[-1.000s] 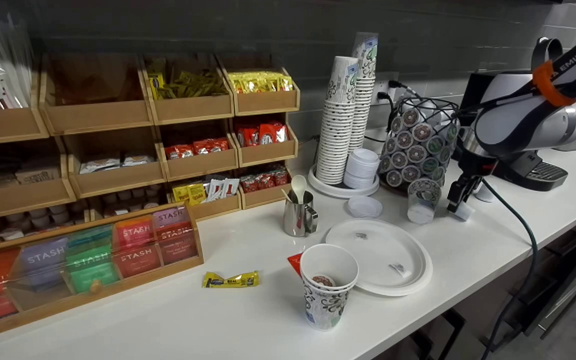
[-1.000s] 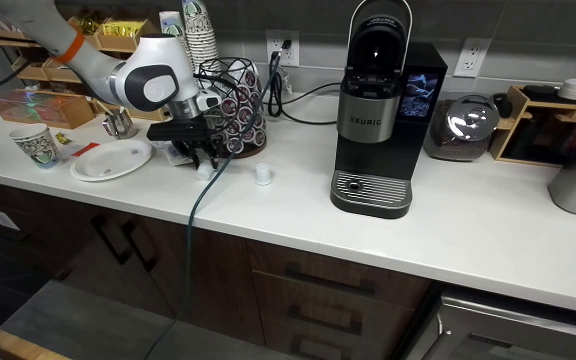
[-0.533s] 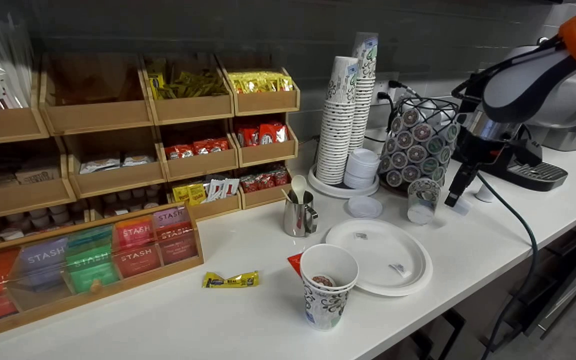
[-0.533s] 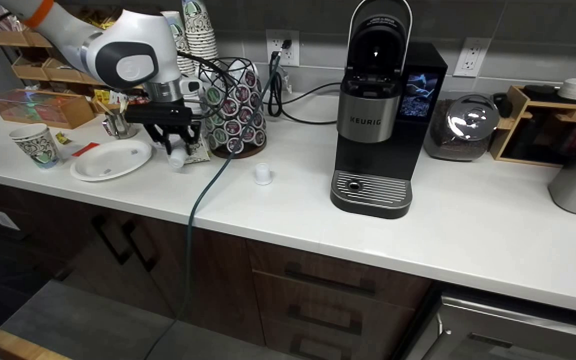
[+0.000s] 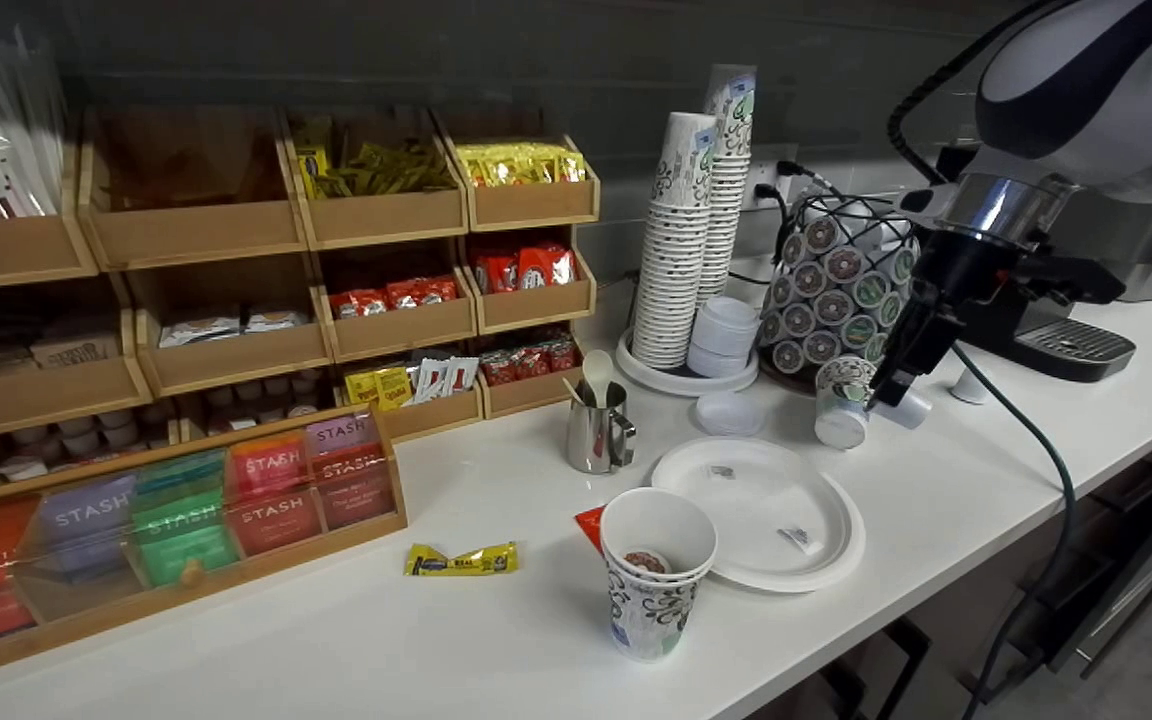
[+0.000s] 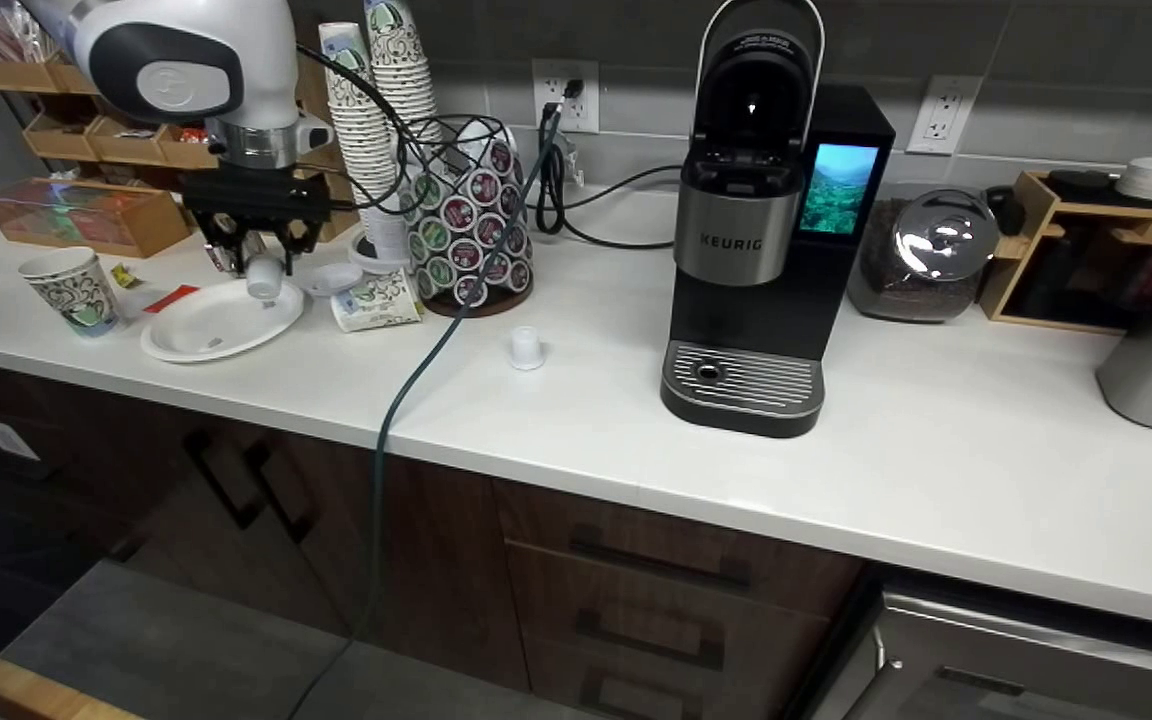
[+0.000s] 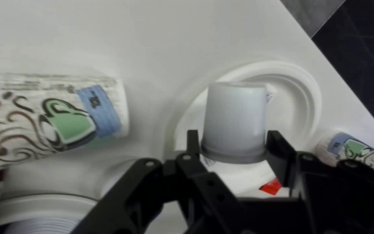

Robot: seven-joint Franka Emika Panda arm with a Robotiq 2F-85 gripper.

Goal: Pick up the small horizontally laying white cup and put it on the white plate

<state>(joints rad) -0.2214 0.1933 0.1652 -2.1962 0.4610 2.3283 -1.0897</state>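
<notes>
The small white cup point(image 7: 235, 120) is between the fingertips of my gripper point(image 7: 230, 143), which is shut on it near its rim. The cup is held in the air, off the counter; it also shows in both exterior views point(image 5: 908, 408) point(image 6: 264, 277). The white plate point(image 5: 756, 500) lies flat on the counter with small paper scraps on it. In an exterior view the cup overlaps the plate's far edge point(image 6: 221, 328). In the wrist view the plate point(image 7: 287, 123) lies beyond and below the cup, which partly hides it.
A patterned paper cup point(image 7: 67, 120) lies on its side near the plate. Stacked paper cups point(image 5: 651, 600) stand at the plate's near side. A steel pitcher point(image 5: 593, 435), a lid point(image 5: 731, 413) and a pod carousel point(image 6: 461, 230) are close. Another small white cup point(image 6: 526, 348) stands on the counter.
My gripper has lifted the small cup off the counter and carried it past the lying paper cup toward the plate. The other objects have not moved.
</notes>
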